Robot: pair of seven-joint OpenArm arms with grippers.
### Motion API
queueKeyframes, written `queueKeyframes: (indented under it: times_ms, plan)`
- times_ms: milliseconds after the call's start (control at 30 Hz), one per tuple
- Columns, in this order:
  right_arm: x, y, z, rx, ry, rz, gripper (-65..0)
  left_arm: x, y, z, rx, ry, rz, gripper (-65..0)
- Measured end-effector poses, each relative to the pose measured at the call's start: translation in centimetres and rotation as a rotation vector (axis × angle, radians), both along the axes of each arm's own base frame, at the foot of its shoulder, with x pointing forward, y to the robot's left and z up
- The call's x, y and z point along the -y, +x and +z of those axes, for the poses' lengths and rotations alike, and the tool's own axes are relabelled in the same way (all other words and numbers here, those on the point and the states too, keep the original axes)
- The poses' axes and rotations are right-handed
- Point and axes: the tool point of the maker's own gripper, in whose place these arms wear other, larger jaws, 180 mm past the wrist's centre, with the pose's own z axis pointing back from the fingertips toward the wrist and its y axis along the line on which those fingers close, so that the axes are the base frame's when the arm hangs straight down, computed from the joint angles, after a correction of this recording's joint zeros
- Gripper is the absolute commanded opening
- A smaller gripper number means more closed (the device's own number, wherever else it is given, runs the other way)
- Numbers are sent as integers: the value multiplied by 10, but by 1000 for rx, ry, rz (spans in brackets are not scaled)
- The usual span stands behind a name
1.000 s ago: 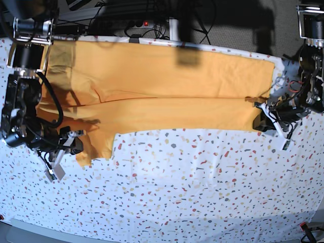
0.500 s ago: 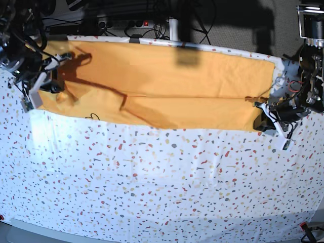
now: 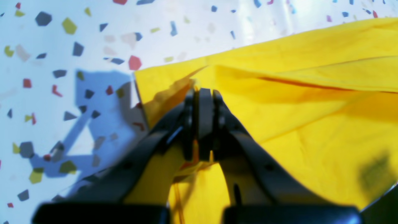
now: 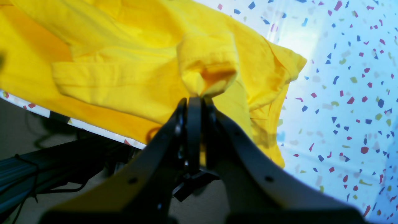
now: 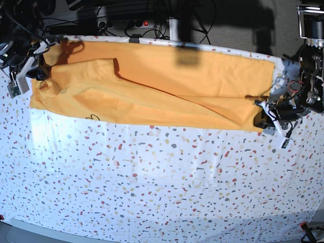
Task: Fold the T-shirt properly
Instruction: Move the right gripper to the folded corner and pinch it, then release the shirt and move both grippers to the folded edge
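Your left gripper (image 3: 203, 93) and right gripper (image 4: 195, 101) clenched on the T-shirt (image 5: 152, 86), speckled table cover (image 5: 167, 187), cables behind, script only in base view.

Mustard T-shirt (image 5: 152, 86), folded lengthwise, stretched along the table's far edge, creased

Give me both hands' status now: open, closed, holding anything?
Left hand: closed, pinching the T-shirt at its edge.
Right hand: closed, gripping a bunched fold of the T-shirt.
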Motion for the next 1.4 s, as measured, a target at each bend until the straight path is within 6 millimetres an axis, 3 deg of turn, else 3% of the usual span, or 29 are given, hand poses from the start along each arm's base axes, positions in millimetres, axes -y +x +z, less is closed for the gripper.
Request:
queueKeyframes:
  times_ms: [167,333,433,633,767,867,1067,1267,1400]
  plan:
    - [0,-16,-11,-59,-3,-2,-650,10,-4,8,18,-32,-35,-650]
    - [16,-30,-20,-115,-86,-30,-650,33,-24,28,73,-37,-128,-650]
    - [21,-34,-22,-133,-119,-42,-650,36,-40,30,68,-10,-164,-650]
    - [22,-34,-22,-133,-121,-42,-650,23,-61,21,11,62,-194,-650]
    - [22,-34,-22,-132,-121,-42,-650,-8,-78,0,-55,226,-204,-650]
    - [22,-34,-22,-133,-121,-43,-650,-20,-88,-7,-86,282,-211,-650]
    - [20,-31,-20,-114,-110,-37,-650,-23,-96,-12,-103,290,-215,-650]
    - [-13,-10,-1,33,77,25,-650,-23,-95,-11,-97,289,-215,-650]
    - [-15,8,11,100,99,28,-650,-22,-94,-11,-95,288,-214,-650]
